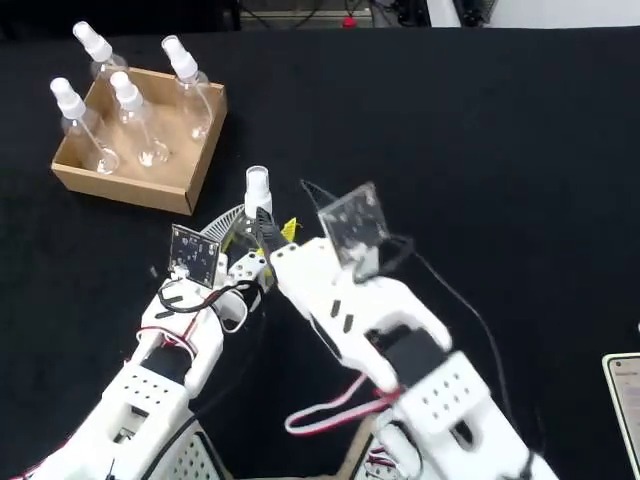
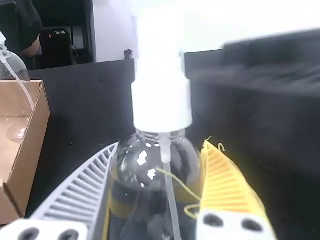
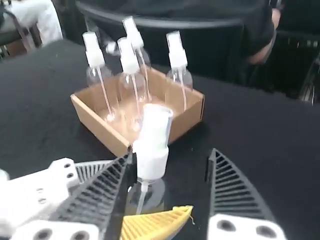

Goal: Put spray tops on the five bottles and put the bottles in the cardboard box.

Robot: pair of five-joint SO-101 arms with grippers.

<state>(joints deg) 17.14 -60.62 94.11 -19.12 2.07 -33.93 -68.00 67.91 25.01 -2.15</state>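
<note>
A clear bottle (image 2: 150, 172) with a white spray top (image 2: 160, 85) stands upright between the grey and yellow fingers of my left gripper (image 2: 155, 170), which is shut on its body. From above, the same bottle (image 1: 257, 192) is just right of the cardboard box (image 1: 125, 185). My right gripper (image 3: 171, 155) is open around the spray top (image 3: 150, 145), which rests against one black finger (image 3: 100, 192). The cardboard box (image 3: 100, 125) holds several capped bottles (image 3: 132, 85), standing upright. In the high view the right gripper (image 1: 270, 237) sits just below the bottle's top.
The box's near wall (image 2: 25, 150) is close beside the held bottle. A white object (image 1: 625, 390) lies at the table's right edge. Both arms (image 1: 400, 350) crowd the front middle, and open black cloth (image 1: 480, 150) stretches to the right and back.
</note>
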